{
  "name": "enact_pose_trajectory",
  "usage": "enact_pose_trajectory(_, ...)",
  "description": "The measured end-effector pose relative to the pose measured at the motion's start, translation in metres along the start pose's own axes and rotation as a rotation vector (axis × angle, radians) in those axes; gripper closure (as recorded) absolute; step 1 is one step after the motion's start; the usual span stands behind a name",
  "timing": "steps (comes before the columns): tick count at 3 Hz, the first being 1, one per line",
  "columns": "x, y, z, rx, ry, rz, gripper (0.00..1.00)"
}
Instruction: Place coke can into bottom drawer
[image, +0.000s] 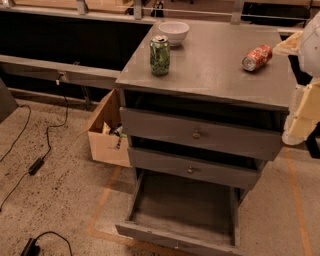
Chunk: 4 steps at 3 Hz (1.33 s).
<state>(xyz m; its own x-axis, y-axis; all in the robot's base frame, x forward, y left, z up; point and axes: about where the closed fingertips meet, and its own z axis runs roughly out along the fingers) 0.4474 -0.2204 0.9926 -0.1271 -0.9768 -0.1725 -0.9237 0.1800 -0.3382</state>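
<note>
The coke can (257, 57), red-orange with white markings, lies on its side on the right part of the grey cabinet top (215, 70). The bottom drawer (185, 210) is pulled out below the two upper drawers, a shallow grey tray with nothing in it. My gripper (303, 119), cream-coloured, hangs at the right edge of the view beside the cabinet's right front corner. It is below and to the right of the coke can and apart from it. It holds nothing that I can see.
A green can (160, 55) stands upright on the left of the cabinet top, with a white bowl (173, 32) behind it. An open cardboard box (107, 132) sits on the floor left of the cabinet. Cables (35, 165) lie on the floor at the left.
</note>
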Motion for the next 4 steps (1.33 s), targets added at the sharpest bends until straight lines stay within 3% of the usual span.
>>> enact_pose_trajectory(1,0.0,-0.001,-0.001,0.007,0.003,-0.001,0.0)
enact_pose_trajectory(2,0.016,-0.026,-0.005,0.055,0.061,-0.061,0.0)
enact_pose_trajectory(3,0.045,-0.09,-0.016,0.135,0.217,-0.193,0.0)
enact_pose_trajectory(4,0.062,-0.13,-0.02,0.172,0.223,-0.306,0.0)
